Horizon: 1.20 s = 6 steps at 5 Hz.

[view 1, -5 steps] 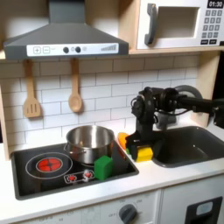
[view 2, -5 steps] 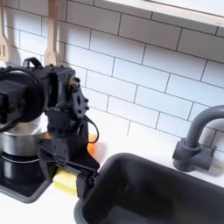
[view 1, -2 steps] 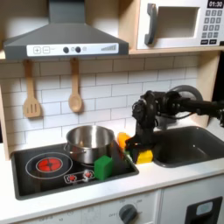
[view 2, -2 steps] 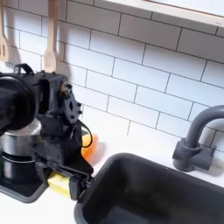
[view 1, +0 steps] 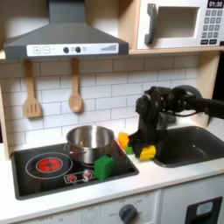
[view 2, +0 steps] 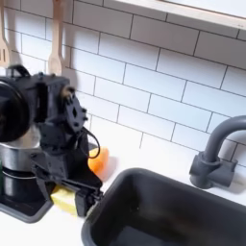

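In the first exterior view, nearest the camera, the white counter front [view 1: 96, 210] with a round knob runs along the bottom edge. Just above it, lower left of the frame, the black cooktop [view 1: 35, 171] carries a glowing red burner, and a green block [view 1: 104, 166] stands on its right part. Behind the block sits a steel pot [view 1: 89, 143], left of centre.

Right of the pot, at mid-frame, the gripper [view 1: 140, 150] hangs down from the black arm, which reaches in from the right edge. A yellow block [view 1: 147, 152] sits at the fingertips, on the counter strip between cooktop and sink. The fingers look closed around it, yet they blur into the block, so whether they truly clamp it I cannot tell. Just left of the gripper lies an orange piece [view 1: 123, 139], close to the pot.

In the second exterior view the gripper [view 2: 69, 195] is at lower left, the yellow block [view 2: 63, 200] is under it beside the sink's near-left corner, and the orange piece [view 2: 96, 164] is behind it.

The dark sink [view 1: 188, 144] fills the right middle of the first exterior view. Farther back, on the tiled wall, hang two wooden utensils [view 1: 75, 98] at the left, beneath the grey hood [view 1: 66, 39]; a microwave [view 1: 179, 24] sits upper right.
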Each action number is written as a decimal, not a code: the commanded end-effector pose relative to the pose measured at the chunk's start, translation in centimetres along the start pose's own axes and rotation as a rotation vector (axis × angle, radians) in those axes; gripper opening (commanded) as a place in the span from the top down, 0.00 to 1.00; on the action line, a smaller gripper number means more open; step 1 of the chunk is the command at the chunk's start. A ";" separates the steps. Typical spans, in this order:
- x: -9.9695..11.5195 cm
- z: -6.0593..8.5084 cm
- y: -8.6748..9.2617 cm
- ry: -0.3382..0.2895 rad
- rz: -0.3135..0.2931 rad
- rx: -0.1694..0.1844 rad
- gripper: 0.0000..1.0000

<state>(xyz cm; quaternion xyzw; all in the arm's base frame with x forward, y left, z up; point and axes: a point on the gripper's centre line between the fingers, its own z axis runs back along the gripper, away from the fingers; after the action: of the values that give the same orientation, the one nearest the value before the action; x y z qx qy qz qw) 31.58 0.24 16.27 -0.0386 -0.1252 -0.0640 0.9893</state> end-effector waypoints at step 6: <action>4.1 6.9 8.6 -0.135 0.176 -0.020 1.00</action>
<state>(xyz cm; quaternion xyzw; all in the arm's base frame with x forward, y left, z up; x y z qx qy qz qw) 34.99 8.87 23.31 -0.0630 -0.1857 0.0243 0.9803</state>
